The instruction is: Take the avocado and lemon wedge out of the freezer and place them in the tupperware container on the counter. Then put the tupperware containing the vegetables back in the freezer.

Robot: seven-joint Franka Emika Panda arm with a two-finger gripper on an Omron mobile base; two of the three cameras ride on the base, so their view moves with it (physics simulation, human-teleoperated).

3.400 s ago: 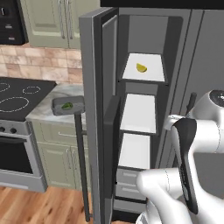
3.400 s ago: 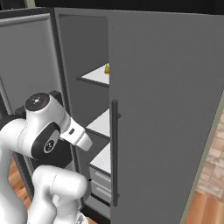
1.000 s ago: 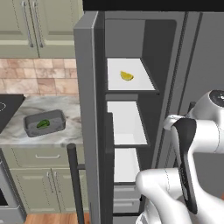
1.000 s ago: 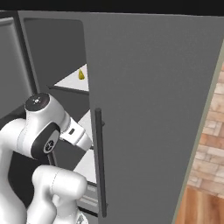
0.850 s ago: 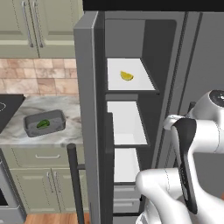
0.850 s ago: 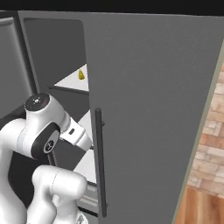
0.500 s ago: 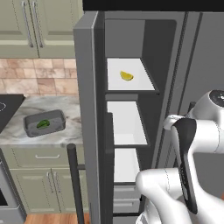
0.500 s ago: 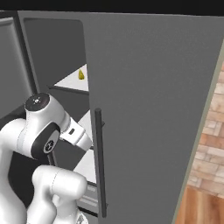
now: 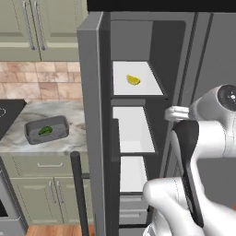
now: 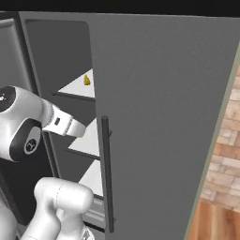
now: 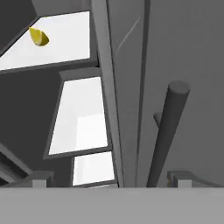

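The freezer (image 9: pixel 171 50) stands open, its door (image 9: pixel 92 101) swung out to the left. On its top white shelf lies the yellow lemon wedge (image 9: pixel 133 80) (image 10: pixel 86 80) (image 11: pixel 38 36). The dark-grey tupperware container (image 9: pixel 59 124) sits on the counter (image 9: pixel 27 144) left of the freezer, and the green avocado (image 9: pixel 45 131) lies inside it. In the hand view my gripper (image 11: pixel 111 181) is open and holds nothing. It is aimed slightly down into the freezer from in front of the shelves, and the lemon wedge sits far off at the upper left.
The freezer's other door (image 10: pixel 164 117), with its long dark bar handle (image 10: pixel 107 173) (image 11: pixel 165 131), fills the right side close to my arm. The left door's handle (image 9: pixel 79 189) stands low in front. A black stovetop corner (image 9: pixel 7 113) borders the counter on the left.
Since the earliest frames the whole picture has shifted: the camera has moved closer to the freezer and to the left. Over the last second my gripper has risen and shifted left.
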